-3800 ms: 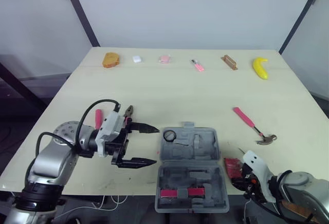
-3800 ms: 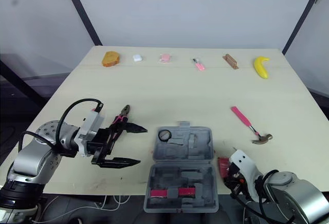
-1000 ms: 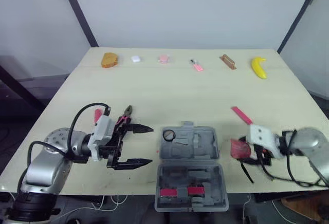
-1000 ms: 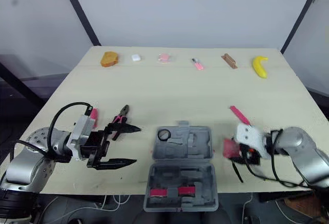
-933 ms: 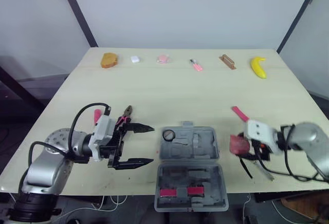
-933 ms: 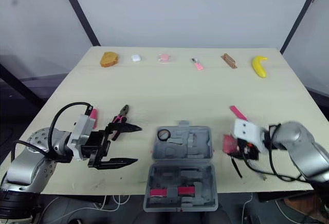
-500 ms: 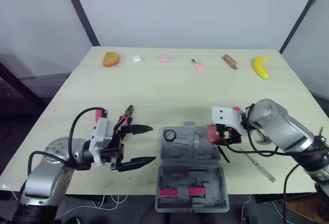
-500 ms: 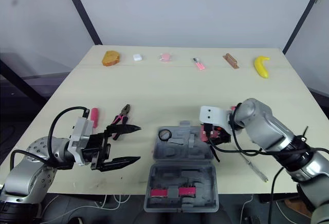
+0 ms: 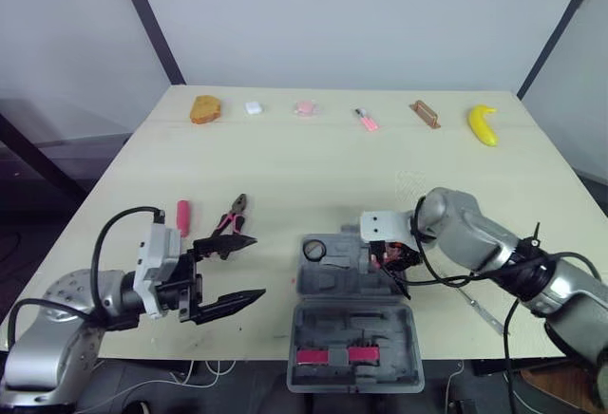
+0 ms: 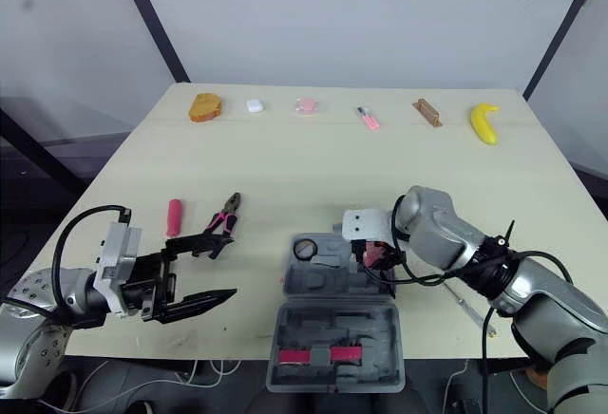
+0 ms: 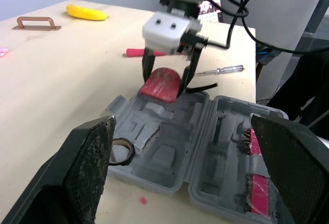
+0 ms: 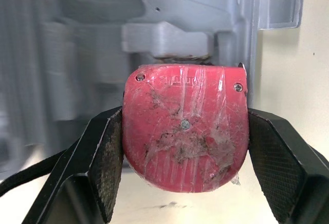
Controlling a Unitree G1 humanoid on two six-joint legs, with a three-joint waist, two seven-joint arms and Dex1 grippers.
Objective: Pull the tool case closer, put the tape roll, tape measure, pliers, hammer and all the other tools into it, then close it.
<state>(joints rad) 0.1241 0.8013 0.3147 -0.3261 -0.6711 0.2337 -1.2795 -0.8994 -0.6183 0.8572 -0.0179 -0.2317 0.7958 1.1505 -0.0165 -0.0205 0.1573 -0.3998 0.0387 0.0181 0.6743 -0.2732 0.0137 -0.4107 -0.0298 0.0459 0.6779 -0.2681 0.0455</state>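
The grey tool case (image 9: 348,311) lies open near the table's front edge, with a black tape roll (image 9: 314,250) in its far half. My right gripper (image 9: 389,260) is shut on the red tape measure (image 12: 185,131) and holds it just above the far half's right end. My left gripper (image 9: 255,267) stands open and empty to the left of the case. The pink-handled pliers (image 9: 231,219) and a pink-handled tool (image 9: 182,216) lie left of the case. A thin screwdriver (image 9: 480,305) lies to its right. The hammer's pink handle (image 11: 139,52) lies beyond the right gripper.
Along the far edge of the table (image 9: 313,167) sit a bread roll (image 9: 204,110), a white piece (image 9: 253,107), two small pink items, a brown handle (image 9: 424,115) and a banana (image 9: 483,124). The case's near half holds pink-red parts (image 9: 332,355).
My right arm has carried the tape measure leftward from the table right of the case to above its far half. My left gripper has drawn back to the left, still open.
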